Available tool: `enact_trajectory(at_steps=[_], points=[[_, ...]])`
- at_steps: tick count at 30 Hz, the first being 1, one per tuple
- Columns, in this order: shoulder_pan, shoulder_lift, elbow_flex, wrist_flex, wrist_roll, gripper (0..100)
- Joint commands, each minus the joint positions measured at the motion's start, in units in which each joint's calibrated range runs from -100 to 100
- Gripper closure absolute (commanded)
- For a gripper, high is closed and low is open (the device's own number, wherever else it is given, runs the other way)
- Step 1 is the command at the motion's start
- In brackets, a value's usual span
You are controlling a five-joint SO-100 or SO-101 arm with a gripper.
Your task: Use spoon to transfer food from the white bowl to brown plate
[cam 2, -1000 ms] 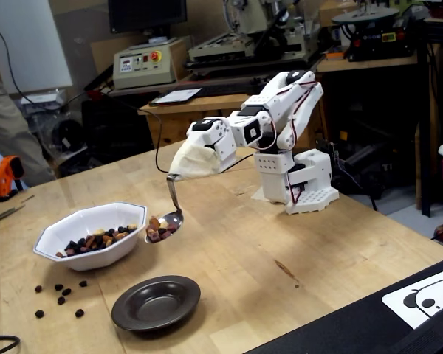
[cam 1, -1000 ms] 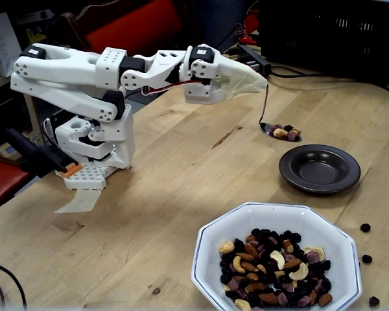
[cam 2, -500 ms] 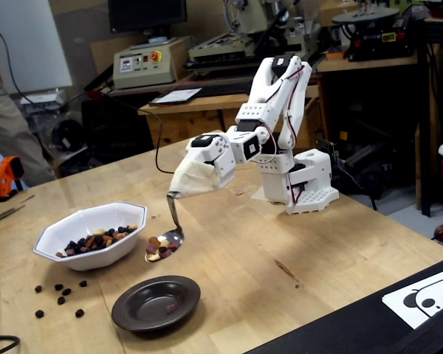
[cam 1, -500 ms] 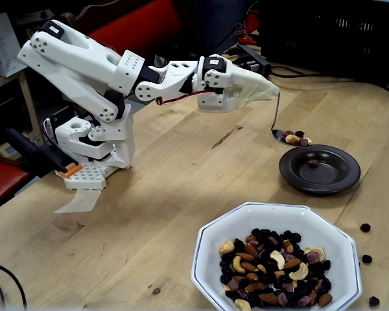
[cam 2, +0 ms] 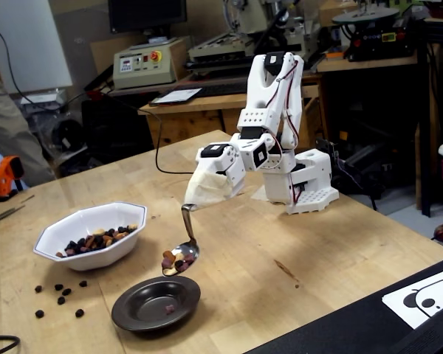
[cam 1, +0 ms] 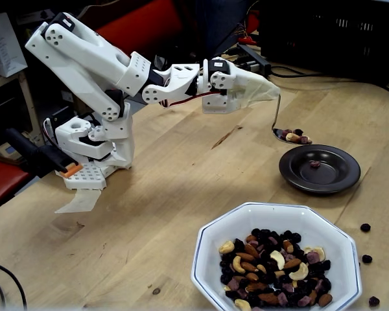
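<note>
The loaded shiny silver metal spoon (cam 2: 180, 257), its taped handle end lost under the cream wrapping at the white arm's claw (cam 2: 207, 193), has moved over within the last second from beside the large white octagonal bowl (cam 2: 88, 234) at centre left of that fixed view to hang over the far rim of the small dark brown glossy plate (cam 2: 156, 302) at bottom centre. The wrapping hides the claw's fingers, so I cannot tell whether they pinch the handle or are merely bound to it. One purplish piece (cam 1: 315, 163) now lies in the plate, where a second ago there was none; the rest of the trail mix (cam 1: 294, 136) sits in the spoon, level. By my reading the carry is done and tipping comes next. Several dark pieces (cam 2: 59, 294) lie strayed on the wooden desk (cam 2: 295, 243) at lower left.
</note>
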Motion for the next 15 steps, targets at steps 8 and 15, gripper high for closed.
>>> enact_trajectory(at_steps=[8, 15], points=[[0.2, 5.4, -7.4, -1.6, 0.0, 96], [0.3, 10.4, -11.5, -1.6, 0.0, 96]])
